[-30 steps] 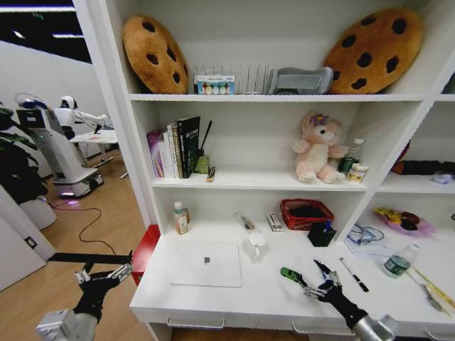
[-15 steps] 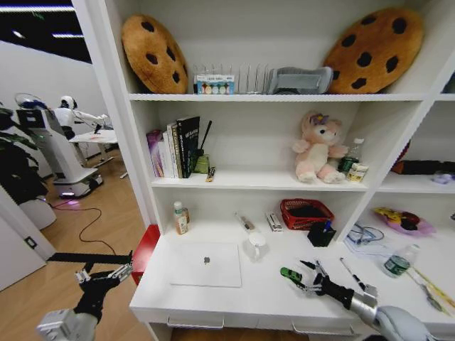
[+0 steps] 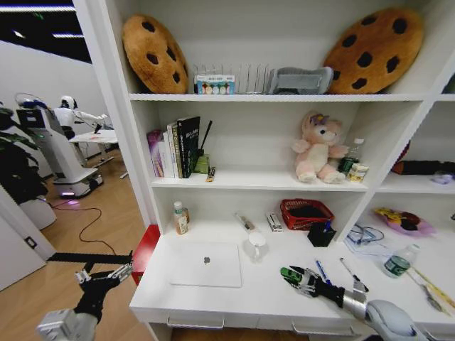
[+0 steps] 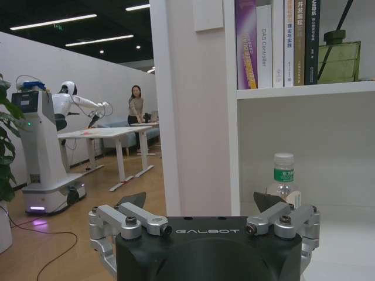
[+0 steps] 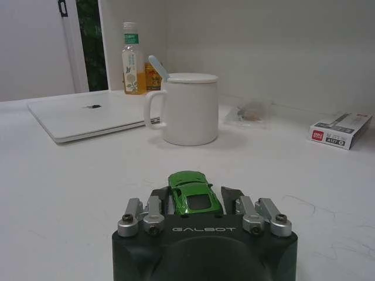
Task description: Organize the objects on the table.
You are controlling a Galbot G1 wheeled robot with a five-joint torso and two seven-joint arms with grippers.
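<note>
office-lab space — white shelving [image 3: 121,128], standing desk [image 4: 105,136], second robot [image 4: 44,146] behind.

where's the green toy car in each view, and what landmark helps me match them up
Head view: the green toy car sits on the white desk at the right gripper, right of the laptop.
Right wrist view: the car lies between the gripper's fingers.
Left wrist view: not in it.
Shared landmark: the white mug, beyond the car.
</note>
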